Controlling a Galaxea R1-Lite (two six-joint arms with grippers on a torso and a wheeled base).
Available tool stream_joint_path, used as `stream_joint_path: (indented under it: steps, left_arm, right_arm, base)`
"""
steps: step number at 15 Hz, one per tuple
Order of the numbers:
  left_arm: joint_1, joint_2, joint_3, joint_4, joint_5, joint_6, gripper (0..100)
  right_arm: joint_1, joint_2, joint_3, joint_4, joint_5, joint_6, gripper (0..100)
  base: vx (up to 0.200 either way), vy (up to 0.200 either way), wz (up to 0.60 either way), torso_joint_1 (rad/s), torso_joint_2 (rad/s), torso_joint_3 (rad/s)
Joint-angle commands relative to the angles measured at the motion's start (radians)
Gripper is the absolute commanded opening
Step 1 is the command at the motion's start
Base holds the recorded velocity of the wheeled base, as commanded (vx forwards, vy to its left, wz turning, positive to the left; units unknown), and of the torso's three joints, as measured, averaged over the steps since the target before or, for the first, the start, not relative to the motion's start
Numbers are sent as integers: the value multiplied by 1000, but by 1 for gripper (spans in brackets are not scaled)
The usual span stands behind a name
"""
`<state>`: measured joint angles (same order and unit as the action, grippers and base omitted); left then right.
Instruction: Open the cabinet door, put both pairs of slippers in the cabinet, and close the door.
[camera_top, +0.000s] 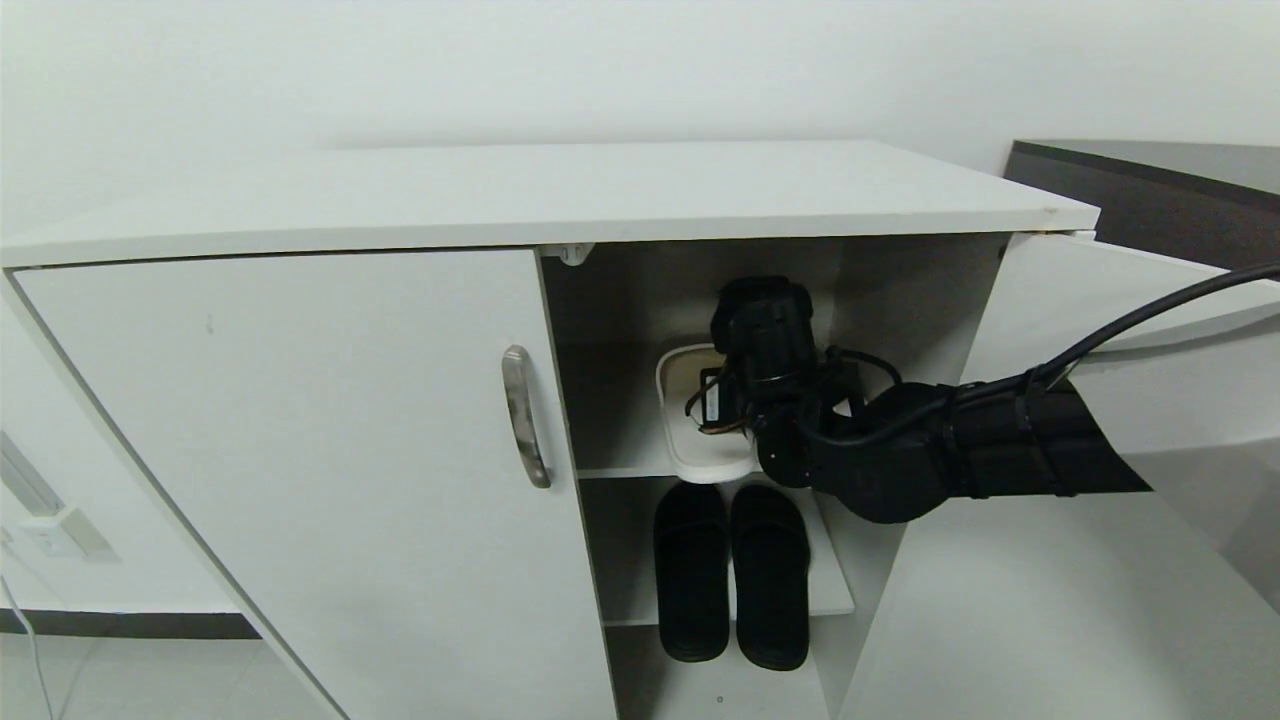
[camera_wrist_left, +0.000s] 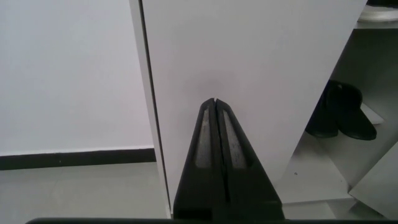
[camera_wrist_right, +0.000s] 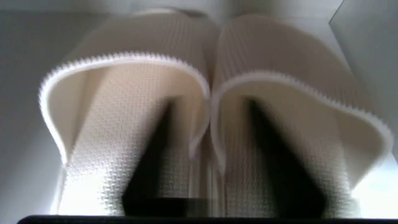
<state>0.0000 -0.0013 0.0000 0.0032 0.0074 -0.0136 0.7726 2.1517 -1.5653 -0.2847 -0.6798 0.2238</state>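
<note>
Head view: right pincer (camera_top: 722, 405) at white slippers (camera_top: 692, 452), grip unclear; black slippers (camera_top: 770, 570) below; left pincer (camera_wrist_left: 214, 107) closed.

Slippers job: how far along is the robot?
Done: the right door stands open and the black slippers lie on the lower shelf. In hand: the right gripper is at the white slippers on the upper shelf. Left: withdraw the arm and close the door.

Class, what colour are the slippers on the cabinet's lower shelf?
Black slippers, clearest in head view.
</note>
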Motion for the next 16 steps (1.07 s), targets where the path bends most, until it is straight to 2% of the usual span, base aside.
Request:
stream_joint_path:
  steps: [1,4,7,16]
  left_arm:
    - [0,1,0,0,0,0,0]
    - [0,1,0,0,0,0,0]
    - [0,1,0,0,0,0,0]
    - [0,1,0,0,-1,3,0]
  right_arm:
    - [5,-24,27,-1,3,0,100]
    - [19,-73,77,-5,3,0,100]
    - [79,-168,192,-8,-6,2,100]
    - [174,-435,479,-62,16,17,100]
  base:
    - [0,0,0,0,0,0]
    - [0,0,0,0,0,0]
    - [0,0,0,0,0,0]
    - [0,0,0,0,0,0]
